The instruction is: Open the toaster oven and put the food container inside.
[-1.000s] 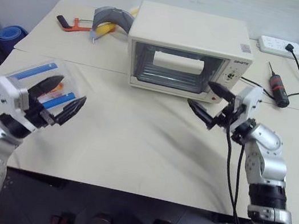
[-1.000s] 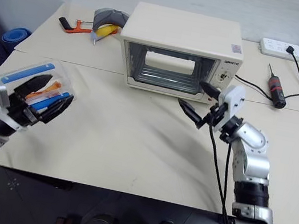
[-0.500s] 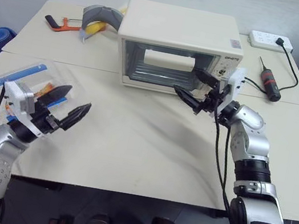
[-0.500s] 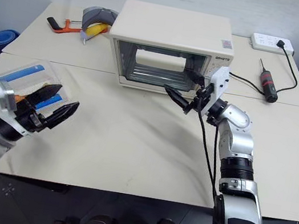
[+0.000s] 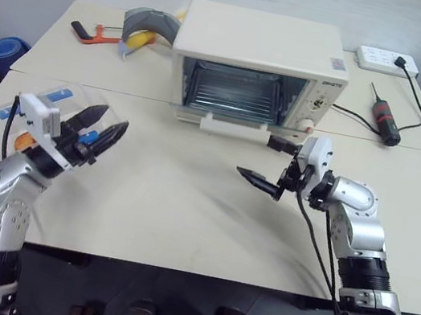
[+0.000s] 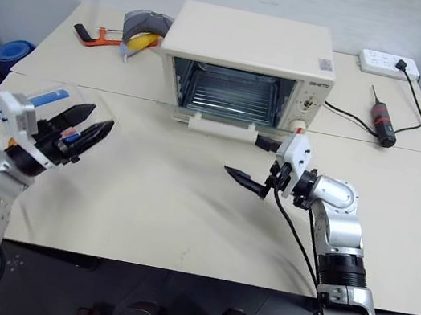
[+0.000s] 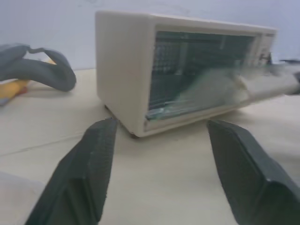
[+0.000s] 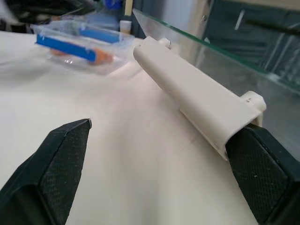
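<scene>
Toaster oven [image 5: 260,60] work, as we see it: our right end effector [image 5: 269,164] is spread wide, one finger at the end of the white bar handle [image 5: 234,130] of the dropped glass door. Our left end effector [image 5: 99,131] hovers with fingers parted over the food container [image 6: 51,101], near the desk's [image 5: 186,202] left edge. That oven sits at the desk's far middle.

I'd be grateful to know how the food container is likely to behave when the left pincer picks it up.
The food container looks like thin clear plastic, so probably light and slightly flexible. Its smooth walls may be slippery between the left pincer fingers. Flat and low on the table, it seems unlikely to tip or roll.
</scene>
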